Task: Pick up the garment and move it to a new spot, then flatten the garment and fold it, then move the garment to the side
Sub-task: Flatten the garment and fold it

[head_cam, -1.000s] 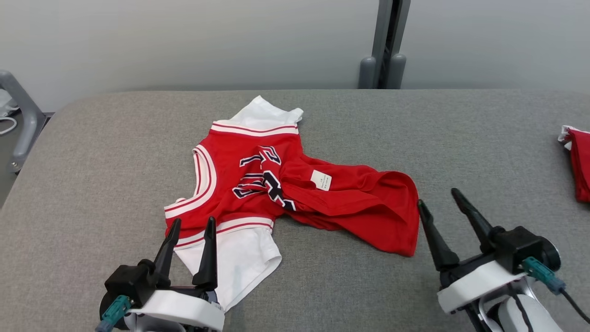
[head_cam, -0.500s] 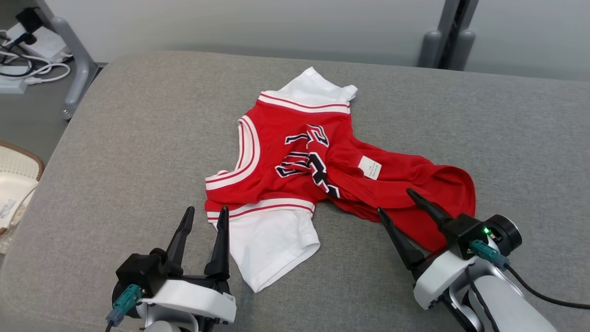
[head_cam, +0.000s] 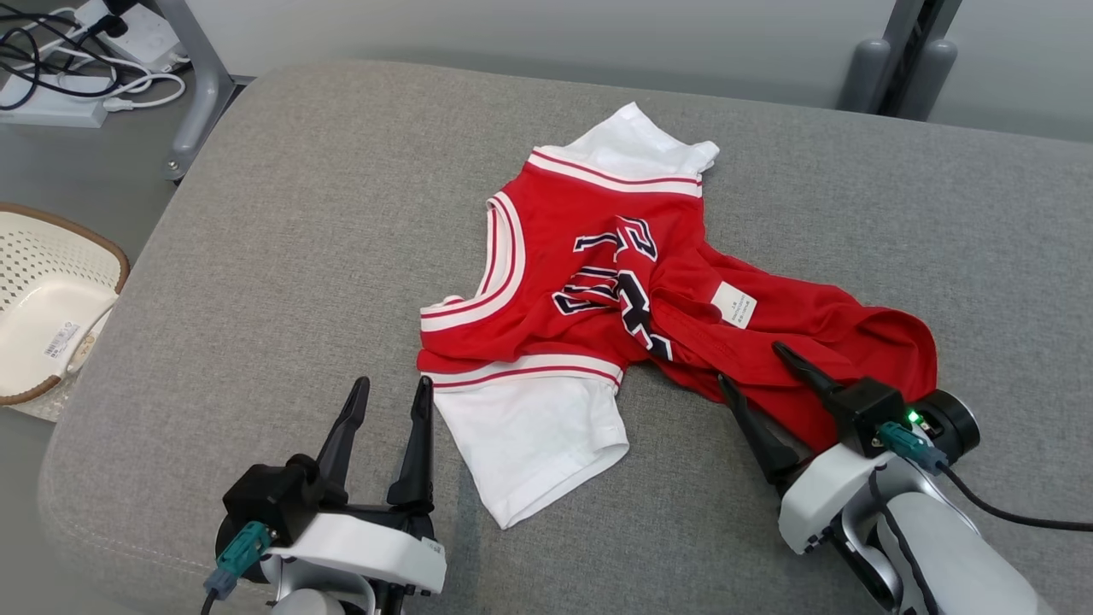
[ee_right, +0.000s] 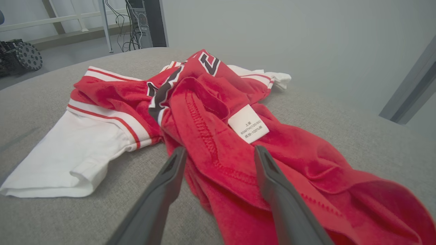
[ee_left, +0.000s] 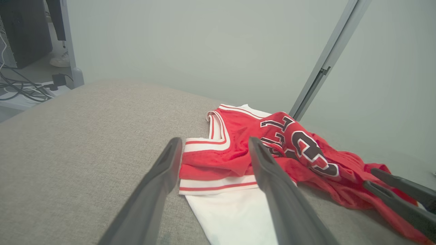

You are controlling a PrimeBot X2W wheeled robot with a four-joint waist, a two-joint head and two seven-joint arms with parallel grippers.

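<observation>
Pre-grasp: L hand (head_cam: pixel 393 381) + R hand (head_cam: pixel 751 365) both spread, nothing held.
R over bunched red hem (head_cam: pixel 854 342) of garment (head_cam: pixel 589 282), L beside white sleeve (head_cam: pixel 529 444): prob. R alone about to grip hem, to spread it out.

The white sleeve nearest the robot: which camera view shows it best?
Head view: the whole sleeve, seen from above. The right wrist view shows the sleeve whole but at a low angle. In the left wrist view a finger and the bottom edge cut the sleeve.
</observation>
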